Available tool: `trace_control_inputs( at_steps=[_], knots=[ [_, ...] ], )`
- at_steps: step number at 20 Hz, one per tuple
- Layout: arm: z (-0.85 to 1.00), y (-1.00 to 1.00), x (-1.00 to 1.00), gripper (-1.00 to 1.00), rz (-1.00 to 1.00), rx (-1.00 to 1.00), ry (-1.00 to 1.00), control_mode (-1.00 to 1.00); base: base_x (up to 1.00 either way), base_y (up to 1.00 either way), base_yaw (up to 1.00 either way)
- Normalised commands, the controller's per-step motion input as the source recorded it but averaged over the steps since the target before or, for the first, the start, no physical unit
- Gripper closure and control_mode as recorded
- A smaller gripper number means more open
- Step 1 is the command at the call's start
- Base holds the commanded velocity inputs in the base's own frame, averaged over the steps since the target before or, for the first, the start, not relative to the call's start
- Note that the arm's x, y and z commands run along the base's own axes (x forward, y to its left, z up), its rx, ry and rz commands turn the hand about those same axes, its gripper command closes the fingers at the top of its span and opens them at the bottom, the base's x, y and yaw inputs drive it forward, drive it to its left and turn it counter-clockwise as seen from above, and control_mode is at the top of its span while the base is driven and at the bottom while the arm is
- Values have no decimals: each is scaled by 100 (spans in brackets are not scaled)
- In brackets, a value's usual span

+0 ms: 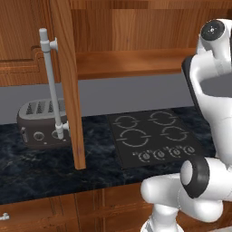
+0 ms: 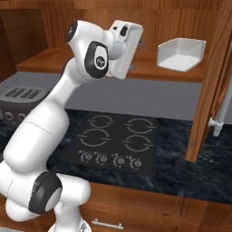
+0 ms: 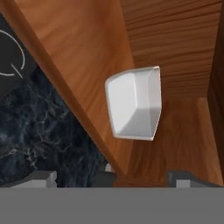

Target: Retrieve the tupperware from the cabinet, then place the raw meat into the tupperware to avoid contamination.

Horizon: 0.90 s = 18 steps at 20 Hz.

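open jaws short of tupperware [image 3: 133, 103]

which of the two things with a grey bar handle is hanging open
The cabinet door: it is swung out over the counter, baring the shelf with the tub. The drawer below the counter sits shut.

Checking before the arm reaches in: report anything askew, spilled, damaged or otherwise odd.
Nothing stands out. The tupperware sits upright and empty on the cabinet shelf, clear of the open gripper. The cabinet door stands open over the counter, as the job needs. The toaster and stove look undisturbed.
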Motion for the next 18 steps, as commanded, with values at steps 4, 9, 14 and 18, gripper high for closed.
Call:
trace_control_inputs(
  at_steps=[4,9,14,18],
  knots=[
    [0,-7,29,-100,0,0,0,-100,0,0,0],
    [-1,-9,21,-100,0,0,0,-100,0,0,0],
    [-3,-14,9,-100,0,0,0,-100,0,0,0],
    [0,-13,16,-100,0,0,0,-100,0,0,0]
  ],
)
